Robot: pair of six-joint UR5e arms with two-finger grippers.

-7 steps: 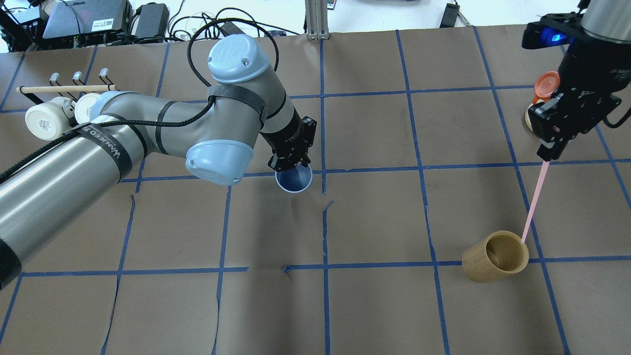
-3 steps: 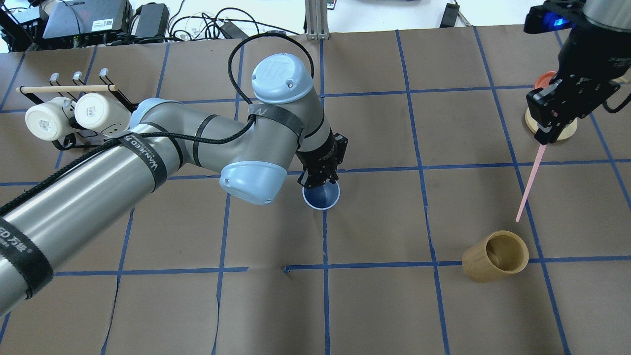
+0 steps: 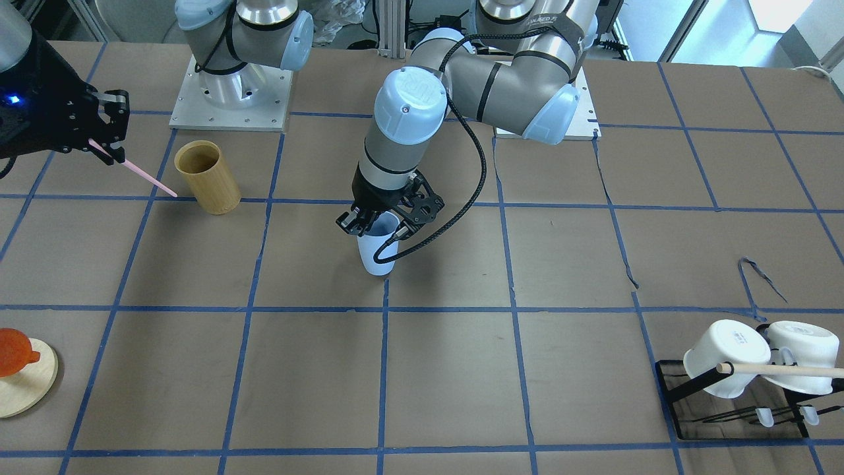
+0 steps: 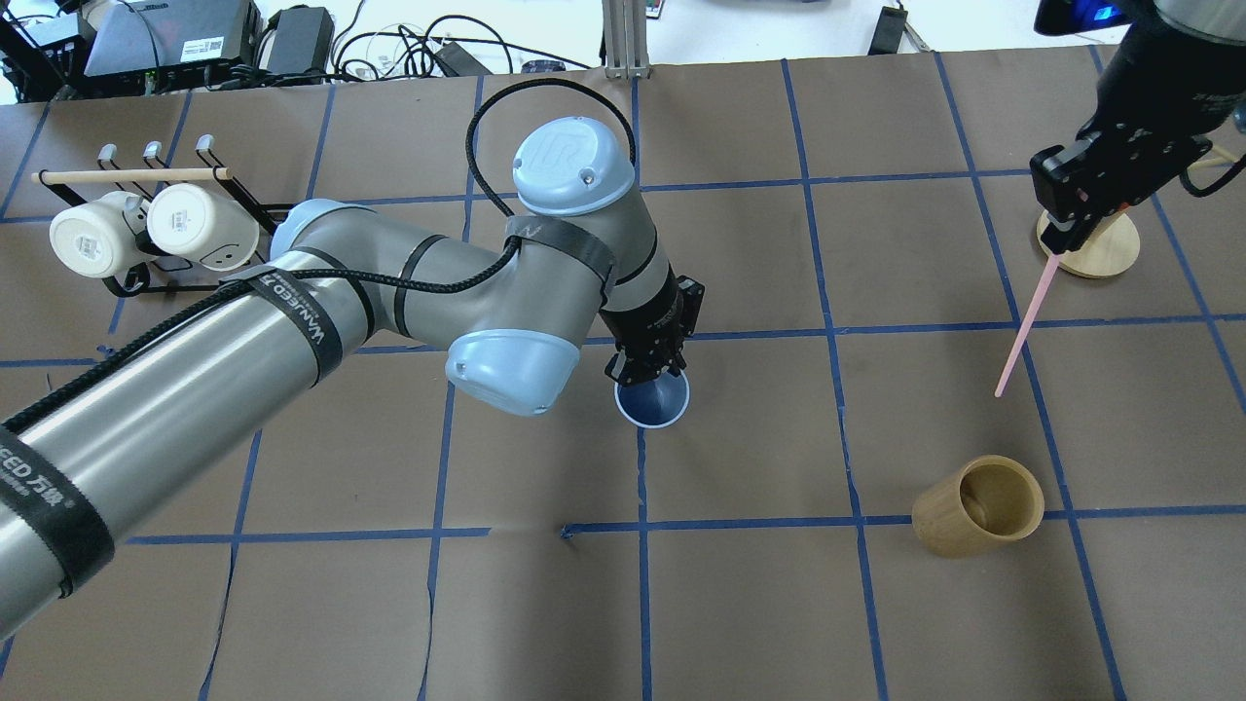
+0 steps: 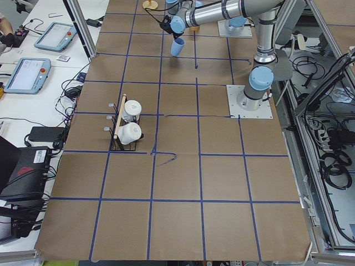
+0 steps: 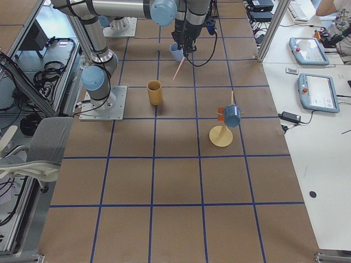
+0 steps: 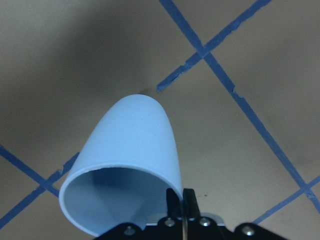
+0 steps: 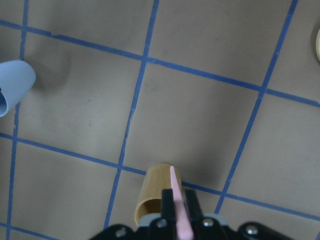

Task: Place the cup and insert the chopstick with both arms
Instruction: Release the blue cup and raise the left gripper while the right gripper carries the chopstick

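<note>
My left gripper [image 4: 647, 368] is shut on the rim of a light blue cup [image 4: 651, 401] near the table's middle; the cup hangs mouth-up [image 3: 378, 254]. In the left wrist view the fingers pinch the cup [image 7: 132, 150] wall at its lower right. Whether its base touches the paper I cannot tell. At the far right, my right gripper [image 4: 1066, 229] is shut on a pink chopstick [image 4: 1022, 326] that slants down toward a bamboo cup [image 4: 978, 504]. The tip hangs above and outside that cup, as the right wrist view shows the chopstick [image 8: 176, 190] over the bamboo cup [image 8: 155, 197].
A black rack [image 4: 146, 229] with two white mugs and a wooden rod stands at the far left. A round wooden stand [image 4: 1095, 248] sits toward the back right, with an orange cup [image 3: 13, 353] on it. Cables lie along the back edge.
The left arm has carried the blue cup rightward and nearer. The right gripper has moved up and back, drawing the chopstick tip away from the bamboo cup's rim.
</note>
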